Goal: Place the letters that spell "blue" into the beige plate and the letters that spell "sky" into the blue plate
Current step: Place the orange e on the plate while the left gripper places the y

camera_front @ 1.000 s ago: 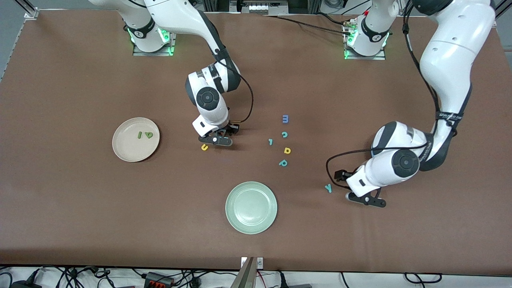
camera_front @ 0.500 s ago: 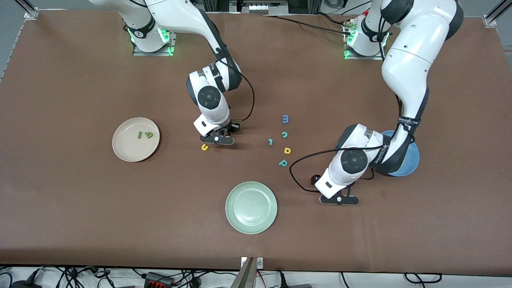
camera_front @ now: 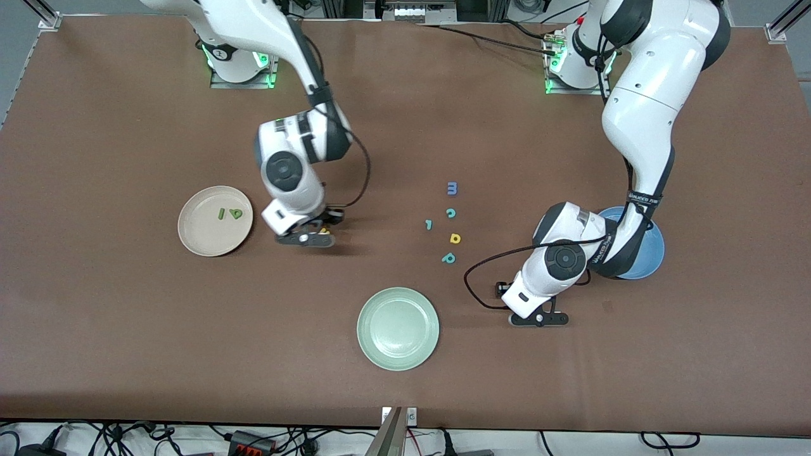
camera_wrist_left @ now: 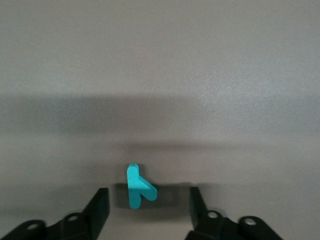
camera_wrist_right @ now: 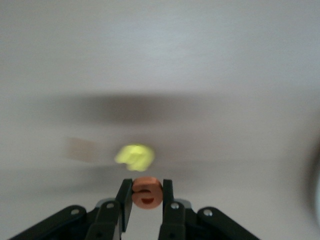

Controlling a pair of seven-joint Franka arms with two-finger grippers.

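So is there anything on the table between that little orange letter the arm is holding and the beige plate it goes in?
Nothing visible. The right gripper has its jaws shut on the orange "e", above the yellow "u". Only bare table lies between there and the beige plate.

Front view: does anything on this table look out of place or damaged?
Nothing stands out. The beige plate sits flat with two green letters inside; the right tool pinches an orange letter, and the open left tool straddles a teal letter.
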